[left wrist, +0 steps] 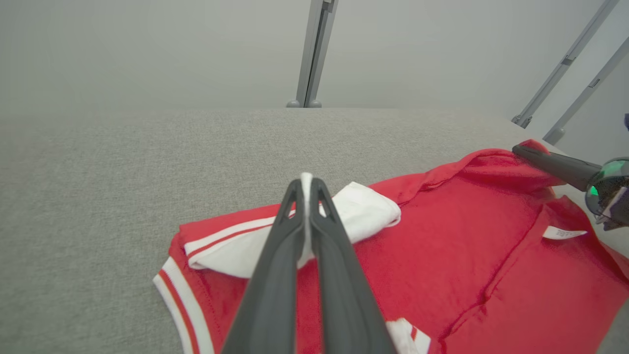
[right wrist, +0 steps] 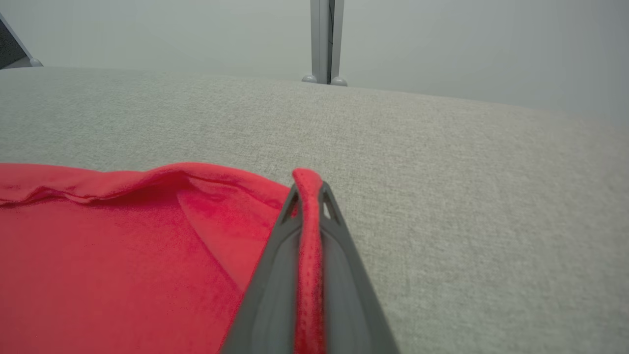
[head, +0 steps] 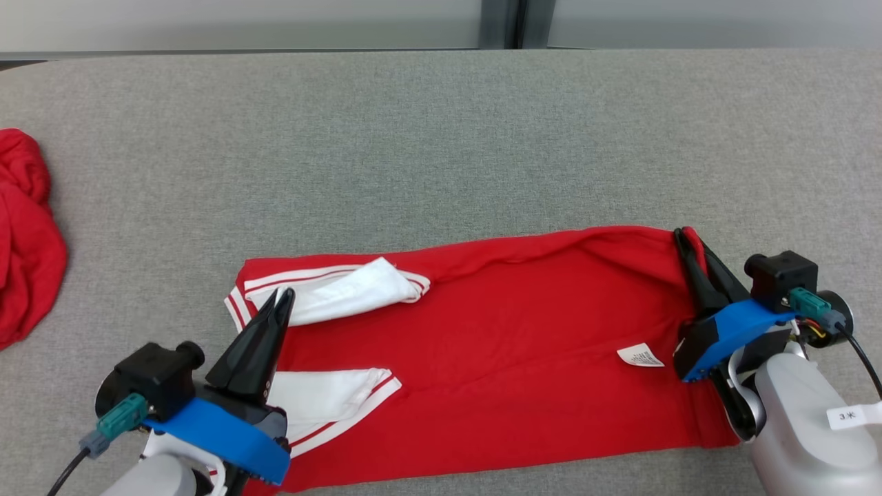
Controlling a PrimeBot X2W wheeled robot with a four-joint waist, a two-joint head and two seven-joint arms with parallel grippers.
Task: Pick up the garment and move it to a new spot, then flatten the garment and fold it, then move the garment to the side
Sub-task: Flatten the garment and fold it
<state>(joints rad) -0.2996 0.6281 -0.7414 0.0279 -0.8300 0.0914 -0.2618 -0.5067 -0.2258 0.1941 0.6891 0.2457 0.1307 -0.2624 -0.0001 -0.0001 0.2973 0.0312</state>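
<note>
Garment (head: 496, 358), red with white sleeves and striped cuffs, lies spread on the near part of the grey padded table (head: 441, 138), with its long side going from left to right. The left gripper (head: 281, 295) is closed on the garment at its left end; in the left wrist view a thin fold of the white sleeve (head: 344, 293) is pinched between the two dark fingers. The right gripper (head: 688, 234) is closed too, at the far right corner of the garment, and in the right wrist view the red hem runs up between its fingers. A small white label (head: 641, 356) lies on the red fabric near the right gripper. Another red cloth (head: 24, 234) lies crumpled at the left edge of the table, well apart from the garment.
</note>
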